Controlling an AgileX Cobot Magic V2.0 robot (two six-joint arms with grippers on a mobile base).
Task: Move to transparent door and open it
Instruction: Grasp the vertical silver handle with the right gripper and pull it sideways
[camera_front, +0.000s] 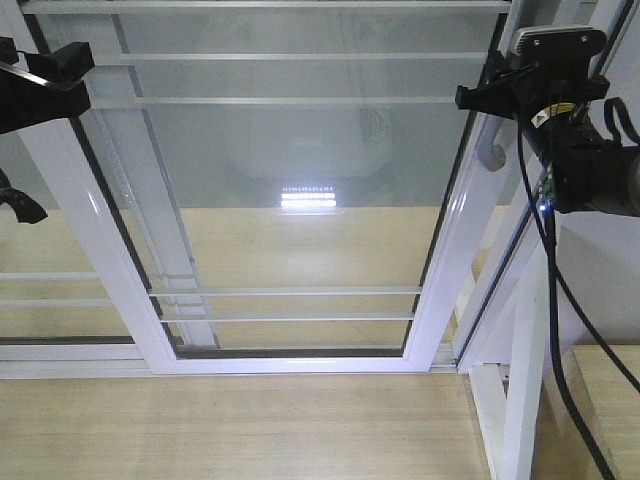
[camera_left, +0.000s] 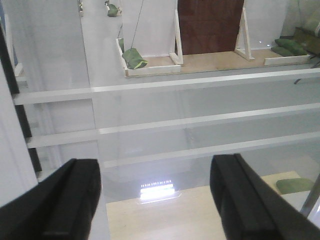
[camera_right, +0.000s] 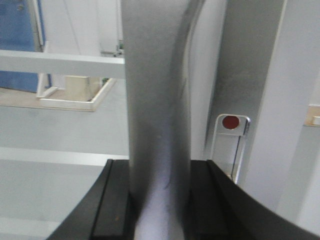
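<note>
The transparent door (camera_front: 455, 250) fills the front view, clear glass in a glossy white frame with a black gasket. Its grey curved bar handle (camera_front: 489, 155) sits on the right stile. My right gripper (camera_front: 497, 97) is at that handle. In the right wrist view the handle (camera_right: 157, 100) runs upright between the black fingers (camera_right: 112, 200), which are shut on it; the right gripper (camera_right: 159, 200) is centred on it. My left gripper (camera_front: 40, 80) is raised at the upper left. In its wrist view the left gripper (camera_left: 157, 200) stands open, facing the door glass (camera_left: 175, 125) with nothing between its fingers (camera_left: 70, 200).
A second white-framed glass panel (camera_front: 50, 290) lies left of the door. A slanted white frame post (camera_front: 520, 400) stands at the right. Light wood flooring (camera_front: 230, 430) is in front. A small lock plate with a red dot (camera_right: 230, 122) sits beside the handle. Green bags (camera_left: 134, 57) lie beyond the glass.
</note>
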